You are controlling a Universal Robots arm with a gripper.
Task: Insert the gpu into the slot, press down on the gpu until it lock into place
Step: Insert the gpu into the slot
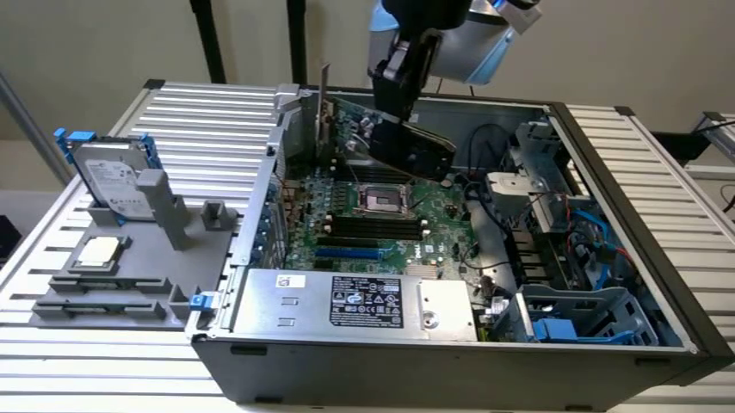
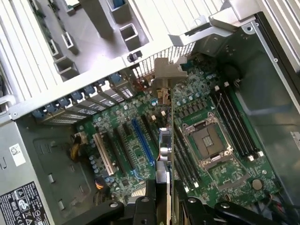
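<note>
The gpu (image 1: 411,146), a thin black card with a metal end bracket, hangs tilted in the air above the motherboard at the back of the open case. My gripper (image 1: 400,101) is shut on its upper edge. In the wrist view the gpu (image 2: 164,140) appears edge-on, running from its silver bracket (image 2: 165,77) down to my gripper (image 2: 164,197). The slot (image 2: 142,145), a long bright-blue strip, lies bare on the board just beside the card's line. In the exterior view the slot (image 1: 347,254) sits well below the card, near the power supply.
The square silver CPU socket (image 1: 383,200) and black memory slots (image 1: 370,227) lie under the card. A silver power supply (image 1: 344,301) fills the case's front. Cables and a blue drive cage (image 1: 574,318) crowd the exterior view's right. A hard drive (image 1: 115,176) stands on a grey fixture outside the case.
</note>
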